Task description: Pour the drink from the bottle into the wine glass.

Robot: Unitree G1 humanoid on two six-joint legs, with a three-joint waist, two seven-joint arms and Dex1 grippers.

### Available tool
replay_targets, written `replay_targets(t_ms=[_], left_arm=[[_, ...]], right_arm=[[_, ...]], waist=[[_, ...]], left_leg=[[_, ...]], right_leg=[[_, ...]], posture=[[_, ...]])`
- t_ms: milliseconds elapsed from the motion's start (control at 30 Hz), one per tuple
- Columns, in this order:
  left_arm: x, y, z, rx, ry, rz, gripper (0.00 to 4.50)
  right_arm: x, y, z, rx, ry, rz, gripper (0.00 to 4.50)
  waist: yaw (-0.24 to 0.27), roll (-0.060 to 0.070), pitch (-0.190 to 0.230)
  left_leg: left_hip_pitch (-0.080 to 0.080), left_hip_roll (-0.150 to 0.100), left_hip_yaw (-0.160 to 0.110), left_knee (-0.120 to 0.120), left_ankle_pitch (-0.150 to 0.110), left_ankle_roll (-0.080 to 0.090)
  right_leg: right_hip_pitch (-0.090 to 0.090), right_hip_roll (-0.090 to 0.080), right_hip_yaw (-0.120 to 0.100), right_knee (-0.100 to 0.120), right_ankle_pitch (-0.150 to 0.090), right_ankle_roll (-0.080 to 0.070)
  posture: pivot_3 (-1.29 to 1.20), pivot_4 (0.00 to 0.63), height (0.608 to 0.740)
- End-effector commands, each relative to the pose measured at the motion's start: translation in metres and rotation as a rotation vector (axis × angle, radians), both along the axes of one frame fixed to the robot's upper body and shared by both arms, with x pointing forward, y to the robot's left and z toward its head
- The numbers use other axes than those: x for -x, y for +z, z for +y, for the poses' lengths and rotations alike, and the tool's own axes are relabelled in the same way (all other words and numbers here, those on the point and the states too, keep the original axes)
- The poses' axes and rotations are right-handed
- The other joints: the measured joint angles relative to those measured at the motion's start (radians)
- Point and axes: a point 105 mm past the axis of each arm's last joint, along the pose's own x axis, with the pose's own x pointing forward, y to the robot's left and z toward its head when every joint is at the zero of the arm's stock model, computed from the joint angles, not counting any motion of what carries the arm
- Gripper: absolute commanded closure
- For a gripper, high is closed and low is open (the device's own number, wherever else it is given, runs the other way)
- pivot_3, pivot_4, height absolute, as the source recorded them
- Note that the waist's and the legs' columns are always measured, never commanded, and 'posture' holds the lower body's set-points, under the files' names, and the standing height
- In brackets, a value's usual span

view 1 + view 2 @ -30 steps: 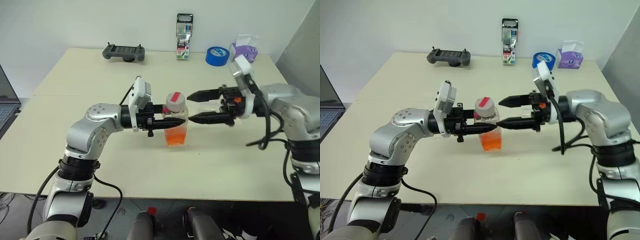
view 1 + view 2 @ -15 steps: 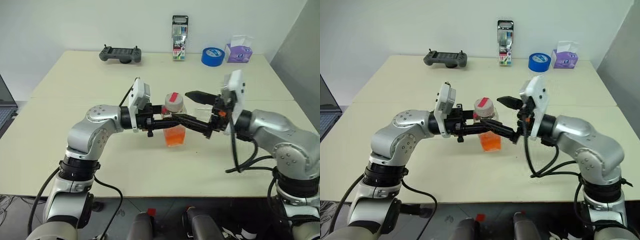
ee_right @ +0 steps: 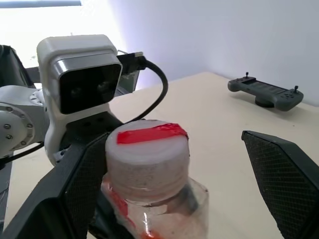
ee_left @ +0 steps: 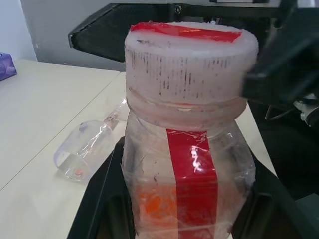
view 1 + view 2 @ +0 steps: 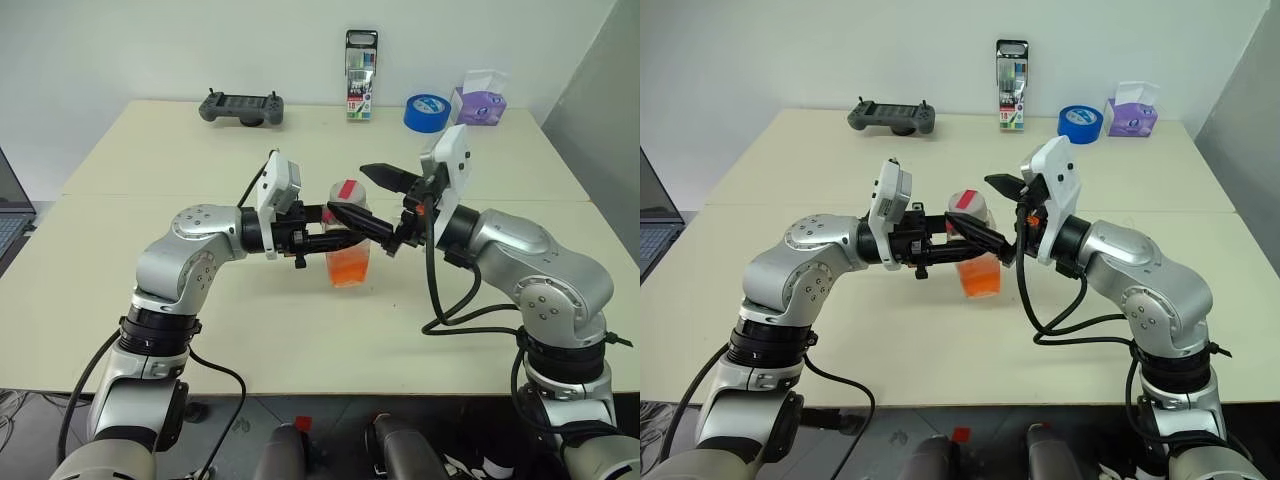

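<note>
Left end effector [image 5: 335,238] clamped on bottle [image 5: 349,246], right end effector [image 5: 372,198] spread wide around its cap [image 3: 147,153], cream table [image 5: 150,140], white wall [image 5: 150,45]

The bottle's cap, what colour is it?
White cap with a red strip across its top, clearest in the right wrist view.

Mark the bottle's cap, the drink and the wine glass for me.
bottle cap [image 3: 147,162]: right wrist view, on the cap's white side wall.
drink [image 5: 348,269]: left eye view, on the orange liquid low in the bottle.
wine glass [image 4: 85,151]: left wrist view, on its bowl, lying on the table.
</note>
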Motion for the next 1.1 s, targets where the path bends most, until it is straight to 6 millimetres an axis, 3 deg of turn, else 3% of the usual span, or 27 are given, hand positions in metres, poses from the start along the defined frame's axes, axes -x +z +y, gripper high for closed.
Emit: replay_targets(t_ms=[33,367,667,1100], left_arm=[[0.003,0.015,0.000,0.013,-0.012,-0.070,2.67],[0.003,0.014,-0.001,0.015,-0.014,-0.072,2.67],[0.003,0.013,-0.002,0.011,-0.018,-0.074,2.67],[0.003,0.013,0.000,0.006,-0.011,-0.077,2.67]], right_arm=[[0.002,0.011,-0.008,-0.005,-0.007,-0.060,0.02],[0.010,0.012,-0.026,0.040,0.007,-0.060,0.02],[0.029,0.016,-0.009,0.013,0.134,-0.056,0.02],[0.004,0.013,0.006,-0.006,0.060,-0.107,0.02]], waist=[[0.000,0.000,0.000],[0.000,0.000,0.000],[0.000,0.000,0.000],[0.000,0.000,0.000]], left_leg=[[0.000,0.000,0.000,0.000,0.000,0.000],[0.000,0.000,0.000,0.000,0.000,0.000],[0.000,0.000,-0.001,0.000,0.000,0.000],[0.000,0.000,0.000,0.000,0.000,0.000]], right_leg=[[0.000,0.000,0.000,0.000,0.000,0.000],[0.000,0.000,0.000,0.000,0.000,0.000],[0.000,0.000,0.000,0.000,0.000,0.000],[0.000,0.000,0.000,0.000,0.000,-0.001]], posture=[[0.00,0.150,0.740],[0.00,0.150,0.740],[0.00,0.150,0.740],[0.00,0.150,0.740]])
